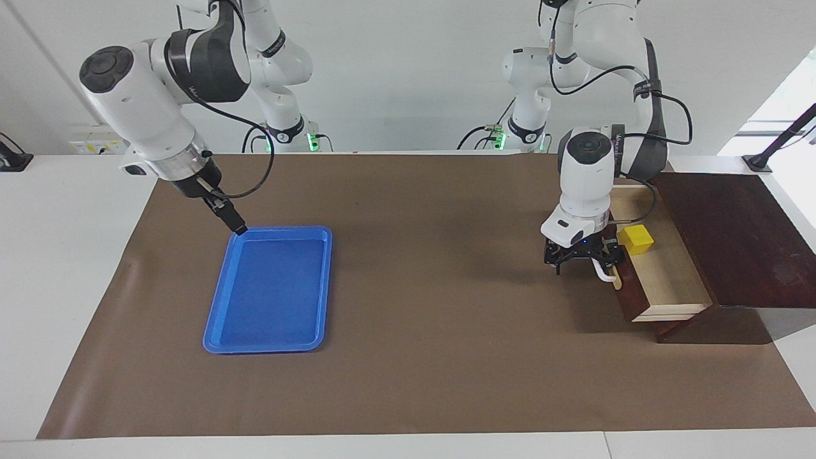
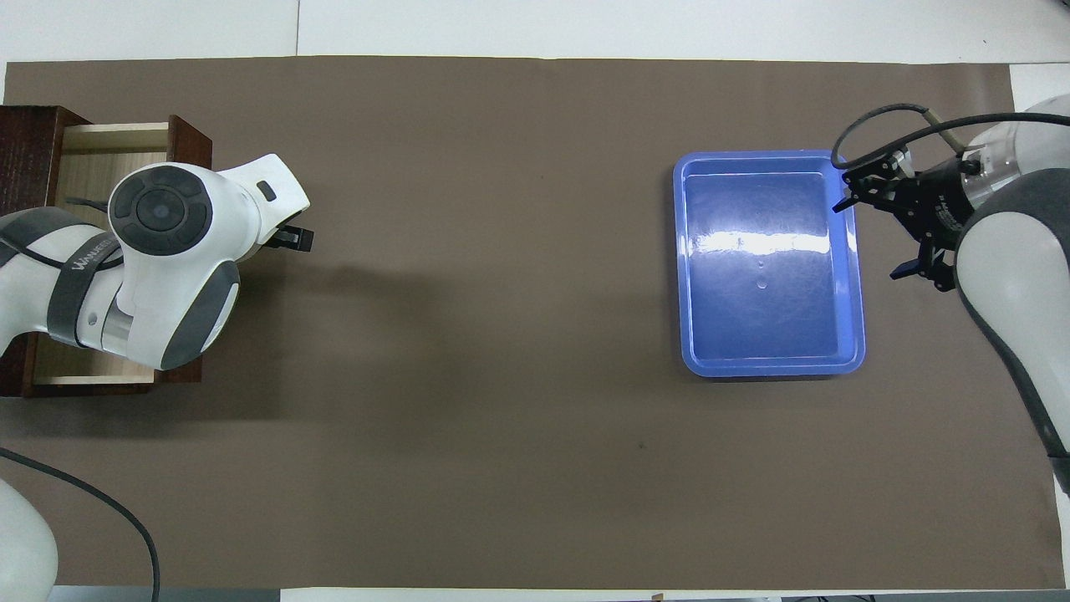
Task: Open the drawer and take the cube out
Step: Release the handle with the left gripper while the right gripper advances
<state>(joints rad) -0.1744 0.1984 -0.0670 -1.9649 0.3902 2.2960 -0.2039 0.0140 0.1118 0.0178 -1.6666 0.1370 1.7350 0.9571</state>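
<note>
The drawer (image 1: 663, 280) stands open, cube (image 1: 636, 240) inside. Left gripper (image 1: 583, 261) at its handle (image 1: 602, 272), jaws spread; right gripper (image 1: 237, 228), jaws spread, over the tray (image 1: 271, 290) corner.

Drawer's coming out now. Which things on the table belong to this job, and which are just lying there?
Part of the job:
- drawer, pulled open
- yellow cube inside it
- left gripper at the drawer's handle

Just there:
- blue tray, with the right gripper over its corner
- brown mat
</note>
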